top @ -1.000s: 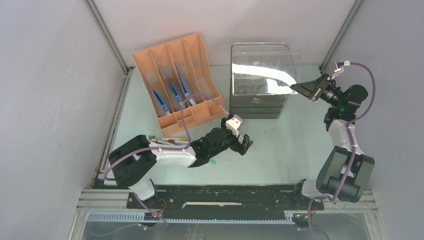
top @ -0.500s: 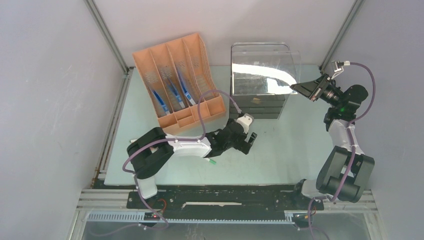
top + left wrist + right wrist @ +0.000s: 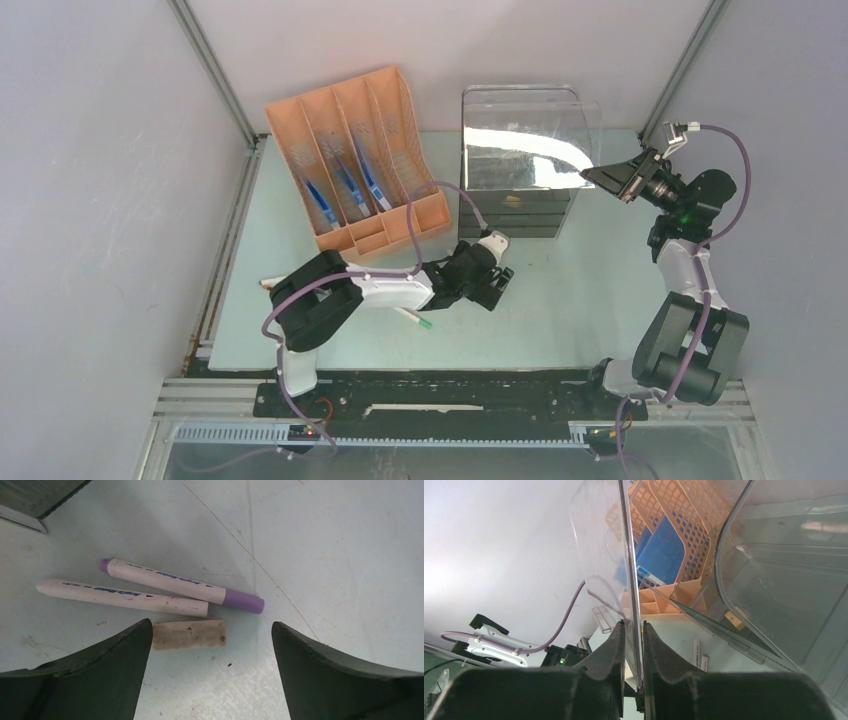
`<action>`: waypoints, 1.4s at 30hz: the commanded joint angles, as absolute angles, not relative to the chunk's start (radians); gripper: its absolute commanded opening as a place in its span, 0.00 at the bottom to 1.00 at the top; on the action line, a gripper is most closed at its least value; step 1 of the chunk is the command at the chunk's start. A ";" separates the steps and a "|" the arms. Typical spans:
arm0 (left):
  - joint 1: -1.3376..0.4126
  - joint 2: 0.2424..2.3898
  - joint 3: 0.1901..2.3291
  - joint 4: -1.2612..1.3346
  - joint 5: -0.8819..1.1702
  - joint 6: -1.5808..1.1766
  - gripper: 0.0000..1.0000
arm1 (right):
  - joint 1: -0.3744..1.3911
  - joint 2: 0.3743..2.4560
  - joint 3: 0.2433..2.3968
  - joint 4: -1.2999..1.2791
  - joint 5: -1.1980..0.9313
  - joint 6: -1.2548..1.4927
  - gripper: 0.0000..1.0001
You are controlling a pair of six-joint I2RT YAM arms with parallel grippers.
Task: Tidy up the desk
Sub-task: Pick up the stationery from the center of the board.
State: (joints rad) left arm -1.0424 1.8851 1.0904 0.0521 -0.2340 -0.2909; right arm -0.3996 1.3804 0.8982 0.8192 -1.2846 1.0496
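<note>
We see left jaws spread wide over a grubby white rectangular eraser (image 3: 189, 634) on the pale mint-green tabletop (image 3: 330, 555), right jaws clenched on a clear plastic panel (image 3: 599, 555).

Back left on desk (image 3: 590, 300): file rack (image 3: 355, 165); drawer unit (image 3: 520, 170) right of it; eraser (image 3: 189, 634) just beside two markers (image 3: 122, 597), mid-desk.

Glossy clear plastic drawer unit (image 3: 520, 140); matt scuffed desk (image 3: 325, 555).
</note>
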 commanded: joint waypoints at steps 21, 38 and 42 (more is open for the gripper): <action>-1.022 1.906 1.132 -0.038 -0.308 -0.341 0.86 | -0.402 1.356 0.900 0.825 -1.273 1.034 0.20; -1.012 1.956 1.160 -0.045 -0.300 -0.370 0.62 | -0.400 1.358 0.900 0.827 -1.276 1.035 0.20; -1.012 1.937 1.149 -0.038 -0.287 -0.378 0.36 | -0.400 1.358 0.899 0.827 -1.276 1.035 0.20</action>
State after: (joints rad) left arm -1.0195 1.9381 1.1427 -0.0322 -0.2924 -0.3538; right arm -0.3996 1.3804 0.8982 0.8192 -1.2850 1.0500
